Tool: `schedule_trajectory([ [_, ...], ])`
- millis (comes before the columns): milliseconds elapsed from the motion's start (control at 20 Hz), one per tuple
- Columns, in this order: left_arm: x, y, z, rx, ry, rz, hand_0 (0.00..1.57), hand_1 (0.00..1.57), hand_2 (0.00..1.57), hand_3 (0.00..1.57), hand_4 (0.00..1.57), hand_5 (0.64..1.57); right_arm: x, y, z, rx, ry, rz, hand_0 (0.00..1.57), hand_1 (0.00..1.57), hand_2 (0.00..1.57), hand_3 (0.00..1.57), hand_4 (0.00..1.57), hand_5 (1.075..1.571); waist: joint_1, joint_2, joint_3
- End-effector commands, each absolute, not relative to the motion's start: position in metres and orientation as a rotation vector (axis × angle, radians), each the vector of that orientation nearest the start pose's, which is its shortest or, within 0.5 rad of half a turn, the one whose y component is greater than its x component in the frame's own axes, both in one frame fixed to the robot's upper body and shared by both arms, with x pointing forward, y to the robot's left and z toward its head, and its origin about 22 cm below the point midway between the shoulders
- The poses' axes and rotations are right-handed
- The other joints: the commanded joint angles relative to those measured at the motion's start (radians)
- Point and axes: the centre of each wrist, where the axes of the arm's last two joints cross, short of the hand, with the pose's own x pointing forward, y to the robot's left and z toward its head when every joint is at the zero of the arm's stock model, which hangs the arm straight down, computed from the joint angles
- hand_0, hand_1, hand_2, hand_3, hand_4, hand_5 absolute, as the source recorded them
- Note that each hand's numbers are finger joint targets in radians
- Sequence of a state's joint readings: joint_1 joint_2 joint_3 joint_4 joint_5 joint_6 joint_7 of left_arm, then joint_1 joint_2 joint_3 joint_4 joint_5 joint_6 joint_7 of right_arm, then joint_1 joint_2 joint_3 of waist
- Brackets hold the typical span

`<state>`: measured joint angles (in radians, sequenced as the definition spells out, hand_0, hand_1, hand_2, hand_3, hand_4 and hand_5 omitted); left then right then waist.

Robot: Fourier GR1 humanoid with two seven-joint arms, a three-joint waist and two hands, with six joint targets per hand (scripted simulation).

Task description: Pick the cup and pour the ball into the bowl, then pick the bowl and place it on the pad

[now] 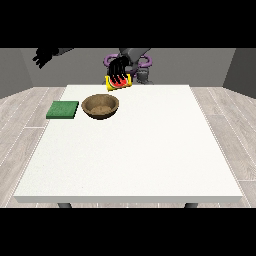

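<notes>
A yellow cup with a red design on its outside hangs tilted over the table's far edge, just behind the brown wooden bowl. The hand nearer the view's right reaches in from the robot's middle and is curled round the cup from above. No ball shows in the cup or in the bowl. A flat green pad lies left of the bowl, close beside it. The hand at the view's left is raised high off the table's far left corner, with its fingers spread and nothing in it.
The white table stretches wide towards the camera and to the right of the bowl. The robot's grey torso with purple rings stands behind the far edge.
</notes>
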<state>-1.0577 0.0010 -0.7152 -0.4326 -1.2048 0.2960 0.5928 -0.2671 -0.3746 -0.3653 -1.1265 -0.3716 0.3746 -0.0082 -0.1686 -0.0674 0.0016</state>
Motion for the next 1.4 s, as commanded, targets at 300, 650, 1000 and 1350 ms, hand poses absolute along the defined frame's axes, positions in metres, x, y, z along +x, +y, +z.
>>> schedule_trajectory([
  [300, 0.376, 0.008, 0.057, 1.599, -1.226, -1.700, 0.00, 0.00, 1.06, 1.54, 1.11, 1.571, 0.289, -0.408, 0.018, 0.072, -1.570, -0.109, 0.00, 0.00, 0.00, 0.27, 0.69, 1.548, 0.032, 0.004, -0.0012],
  [650, 0.391, 0.071, 0.072, 1.211, -1.501, -1.148, 1.04, 1.04, 1.57, 1.44, 1.27, 1.567, 0.277, -0.419, 0.014, -0.005, -1.495, -0.185, 0.00, 0.00, 0.00, 0.14, 0.73, 1.546, 0.147, -0.056, -0.0062],
  [1000, 0.407, 0.120, 0.144, 0.679, -1.716, -0.463, 0.00, 0.00, 0.00, 0.00, 1.16, 1.561, 0.281, -0.414, 0.012, -0.070, -1.497, -0.249, 0.00, 0.00, 0.00, 0.00, 0.79, 1.556, 0.283, -0.029, -0.0178],
  [1350, 0.414, 0.196, 0.196, 0.148, -1.818, -0.223, 0.00, 0.00, 0.00, 0.00, 1.05, 1.566, 0.275, -0.386, -0.023, -0.080, -1.480, -0.340, 0.00, 0.00, 0.00, 0.00, 0.75, 1.563, 0.366, 0.054, -0.0059],
])
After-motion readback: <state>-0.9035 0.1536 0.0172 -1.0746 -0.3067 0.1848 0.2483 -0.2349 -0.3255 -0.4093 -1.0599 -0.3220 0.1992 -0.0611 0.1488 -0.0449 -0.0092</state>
